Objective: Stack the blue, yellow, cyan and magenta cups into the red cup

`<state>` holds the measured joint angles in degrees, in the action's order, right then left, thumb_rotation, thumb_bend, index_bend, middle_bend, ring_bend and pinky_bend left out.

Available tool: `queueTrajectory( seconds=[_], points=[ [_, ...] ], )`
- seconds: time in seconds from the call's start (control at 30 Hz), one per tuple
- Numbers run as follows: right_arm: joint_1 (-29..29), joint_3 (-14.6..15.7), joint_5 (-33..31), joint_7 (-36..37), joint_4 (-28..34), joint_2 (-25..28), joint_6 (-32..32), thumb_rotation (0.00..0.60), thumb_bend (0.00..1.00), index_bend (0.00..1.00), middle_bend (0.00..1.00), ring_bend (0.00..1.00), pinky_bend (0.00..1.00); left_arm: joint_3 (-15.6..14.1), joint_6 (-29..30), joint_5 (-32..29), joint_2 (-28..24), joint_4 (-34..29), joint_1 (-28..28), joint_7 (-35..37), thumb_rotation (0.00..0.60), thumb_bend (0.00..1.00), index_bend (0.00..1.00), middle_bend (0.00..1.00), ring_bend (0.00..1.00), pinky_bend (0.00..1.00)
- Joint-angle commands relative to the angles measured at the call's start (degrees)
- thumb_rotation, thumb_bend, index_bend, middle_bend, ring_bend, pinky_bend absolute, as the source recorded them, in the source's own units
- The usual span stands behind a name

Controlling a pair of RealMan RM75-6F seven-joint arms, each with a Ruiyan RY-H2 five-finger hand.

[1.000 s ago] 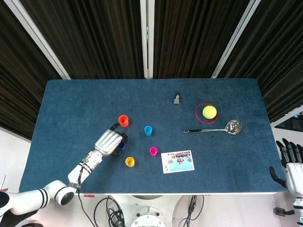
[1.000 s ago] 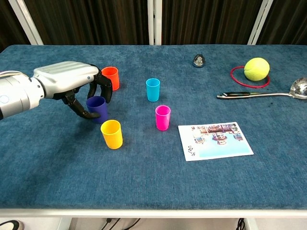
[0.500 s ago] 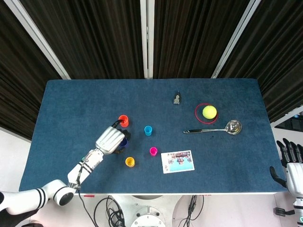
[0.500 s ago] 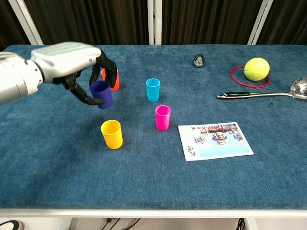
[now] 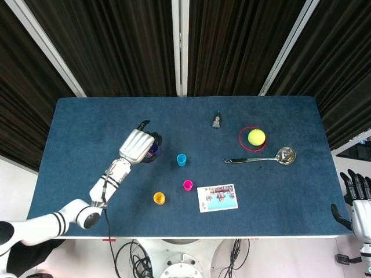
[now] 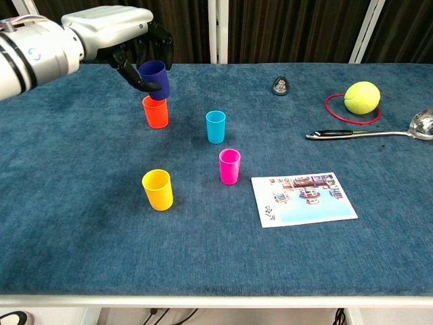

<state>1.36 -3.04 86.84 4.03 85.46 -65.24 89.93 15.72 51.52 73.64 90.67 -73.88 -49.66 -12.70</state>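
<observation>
My left hand (image 6: 115, 30) (image 5: 138, 145) grips the blue cup (image 6: 155, 79) (image 5: 154, 149) and holds it upright in the air, just above the red cup (image 6: 155, 112). The red cup stands on the table; in the head view the hand and blue cup hide it. On the table stand the cyan cup (image 6: 216, 126) (image 5: 181, 160), the magenta cup (image 6: 230, 166) (image 5: 188, 185) and the yellow cup (image 6: 157, 189) (image 5: 159, 198). My right hand (image 5: 357, 200) hangs open off the table's right edge, seen only in the head view.
A picture card (image 6: 302, 198) lies right of the magenta cup. A tennis ball (image 6: 362, 97) sits in a red ring (image 6: 336, 112) at the back right, with a metal ladle (image 6: 369, 133) in front of it. A small dark metal object (image 6: 280, 85) lies further back.
My left hand lifted the blue cup off the table and carried it back and up, from beside the yellow cup to above the red cup. The right hand stayed put.
</observation>
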Motion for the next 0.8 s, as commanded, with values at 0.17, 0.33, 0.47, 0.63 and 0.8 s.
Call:
queueTrajectory(
  seconds=[0.17,0.33,0.47,0.63,0.8],
  points=[
    [0.2,-0.2,-0.3,0.9,-0.7,0.0,0.1,0.600,0.31,0.00,0.00,0.00,0.00,0.4,-2.1,-2.4,2.8,5.4,-2.5,0.6,0.600,0.26,0.47,0.50,0.55,0.12],
    [0.4,-0.2,-0.2,1.3,-1.0,0.0,0.4,0.600,0.31,0.00,0.00,0.00,0.00,0.5,-3.1,-4.5,3.6,7.9,-3.2,0.0,0.600,0.26,0.47,0.50,0.55,0.12],
    [0.5,-0.2,-0.5,1.7,-1.3,0.0,0.3,0.600,0.31,0.00,0.00,0.00,0.00,-0.1,-3.3,-5.6,3.6,8.5,-3.1,-0.9,0.600,0.26,0.47,0.50,0.54,0.11],
    [0.4,-0.2,-0.6,1.8,-1.5,0.0,0.0,0.600,0.31,0.00,0.00,0.00,0.00,-0.5,-3.3,-6.6,3.4,8.2,-2.8,-1.2,0.600,0.26,0.47,0.50,0.54,0.11],
    [0.2,-0.2,-0.6,1.2,-1.3,0.0,-0.4,0.600,0.31,0.00,0.00,0.00,0.00,-1.1,-3.3,-6.4,3.5,8.6,-3.1,-1.2,0.600,0.26,0.47,0.50,0.52,0.11]
  ],
)
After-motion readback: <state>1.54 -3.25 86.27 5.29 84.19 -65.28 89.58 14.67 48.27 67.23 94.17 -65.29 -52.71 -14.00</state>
